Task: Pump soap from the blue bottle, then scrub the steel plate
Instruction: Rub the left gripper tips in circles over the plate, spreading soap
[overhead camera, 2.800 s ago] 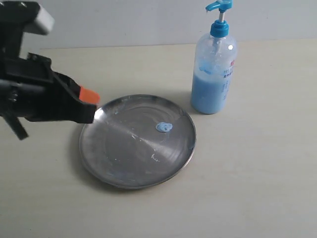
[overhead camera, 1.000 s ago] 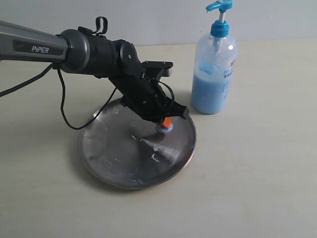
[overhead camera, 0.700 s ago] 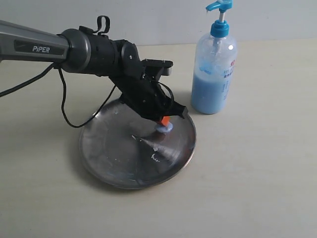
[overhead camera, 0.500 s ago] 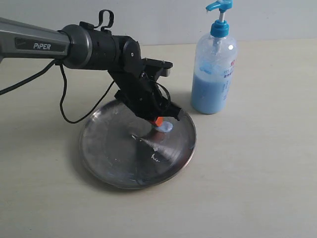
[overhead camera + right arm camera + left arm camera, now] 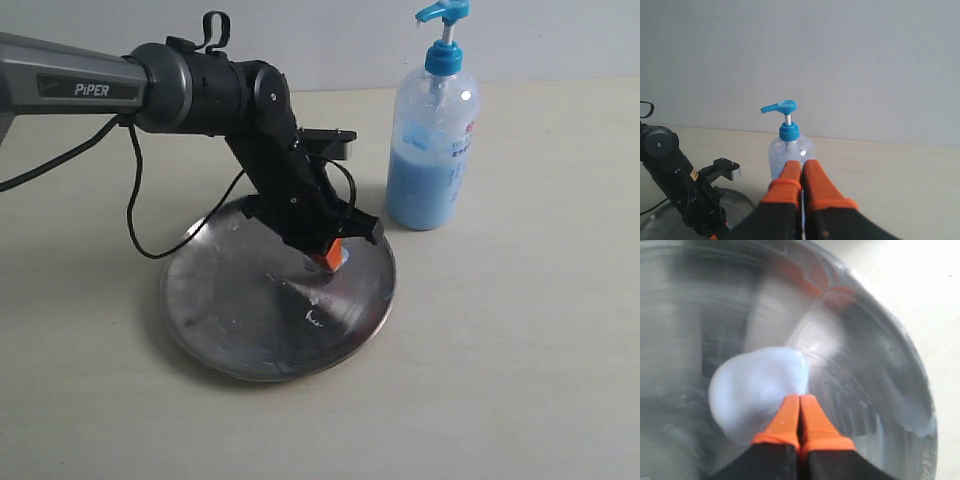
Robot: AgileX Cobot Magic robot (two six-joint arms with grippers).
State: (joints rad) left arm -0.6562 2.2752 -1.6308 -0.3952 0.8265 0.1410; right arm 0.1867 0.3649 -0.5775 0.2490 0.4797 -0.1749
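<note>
Against the picture from nearly three seconds ago, when the arm hung at the plate's left rim and the blob lay untouched, the black, orange-tipped left fingers [image 5: 329, 259] now stand tip-down on the large round shiny steel plate [image 5: 228, 312], right of its middle; since half a second ago the wrist has swung a little to the right, and the tips now cover most of the blob that then showed beside them; plate and bottle have not shifted. In the left wrist view the left fingers [image 5: 790, 416] are pressed flat together with nothing held between them, and their tips sit in the edge of the pale blue milky soap [image 5: 754, 390], which spreads as a glossy blob to one side of them on the steel plate [image 5: 867, 372]. The tall clear blue bottle [image 5: 431, 150] with its bright blue pump stands upright on the pale counter [image 5: 520, 350], just beyond the plate's right rim and apart from the left fingers. The right fingers [image 5: 790, 175] are closed tight, empty, held in the air facing the blue bottle [image 5: 781, 150].
</note>
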